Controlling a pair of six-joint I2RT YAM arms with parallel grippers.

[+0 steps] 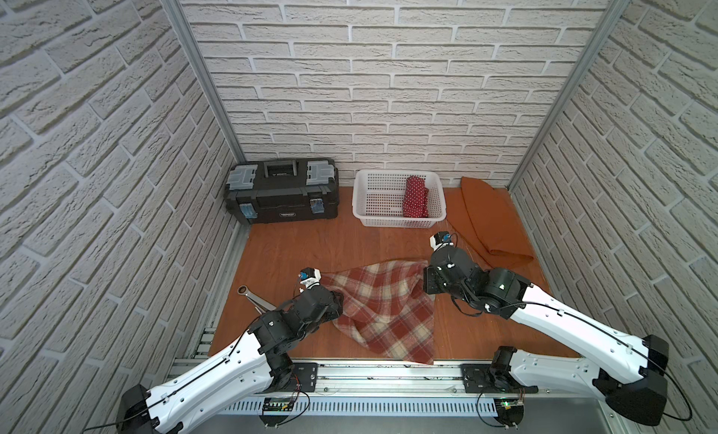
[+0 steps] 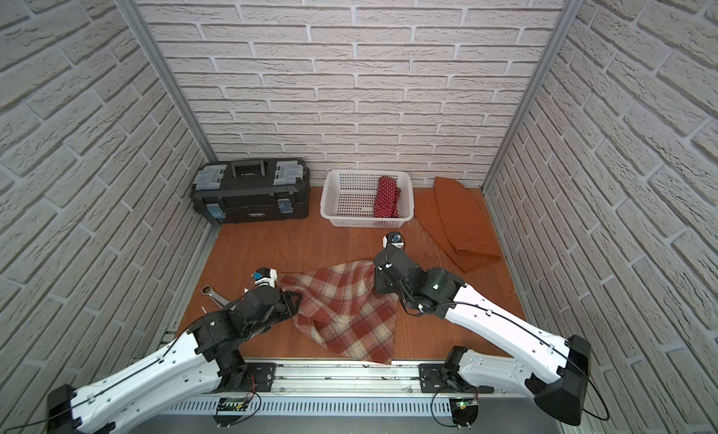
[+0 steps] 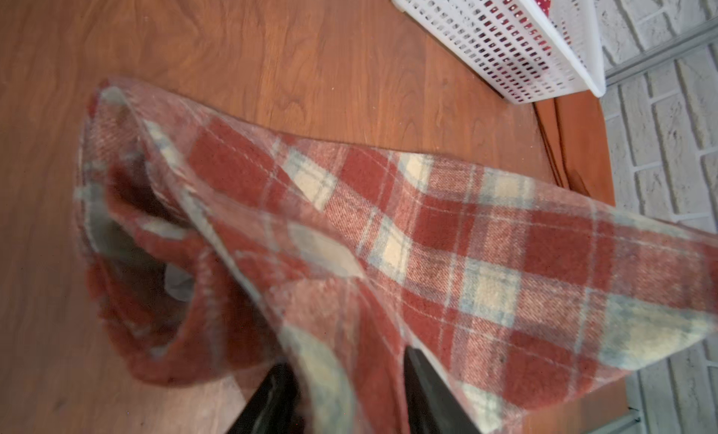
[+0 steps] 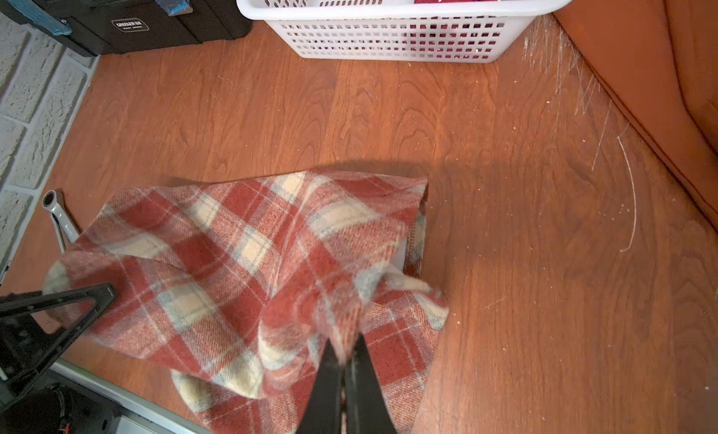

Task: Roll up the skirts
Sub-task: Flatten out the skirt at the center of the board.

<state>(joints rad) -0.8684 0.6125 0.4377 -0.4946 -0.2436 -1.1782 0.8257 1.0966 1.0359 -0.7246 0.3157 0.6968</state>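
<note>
Along the back edge of the table point(image 1: 311, 249) I have two containers side by side. The white lattice basket point(image 1: 379, 201) point(image 2: 349, 201) stands right of the middle. It holds one thing, the polka-dot skirt point(image 1: 415, 197) point(image 2: 387, 197), rolled into a bundle and lying against the basket's right wall. The rest of the basket floor is bare lattice. To its left, toward the back left corner, sits the black toolbox point(image 1: 281, 195) point(image 2: 250, 191). Its lid is down and its handle lies flat, so I cannot see what is in it.

The rust-orange skirt point(image 1: 493, 222) point(image 2: 462, 226) lies folded flat on the table in the back right corner, just right of the basket and outside it.

The plaid skirt point(image 1: 384, 307) point(image 2: 345, 307) is spread between my two arms over the front middle of the table, rumpled, with its lowest corner reaching the front edge.

In the right wrist view, the right gripper point(image 4: 345, 354) is clenched on a bunched fold at that skirt's right-hand corner, with cloth squeezed between the closed fingers.

In the left wrist view, the left gripper point(image 3: 347, 360) has its fingers apart. The plaid cloth drapes between and over them and is not pinched.

A metal wrench point(image 1: 252, 294) point(image 2: 211, 292) lies near the left edge of the table, just beyond the left arm.
</note>
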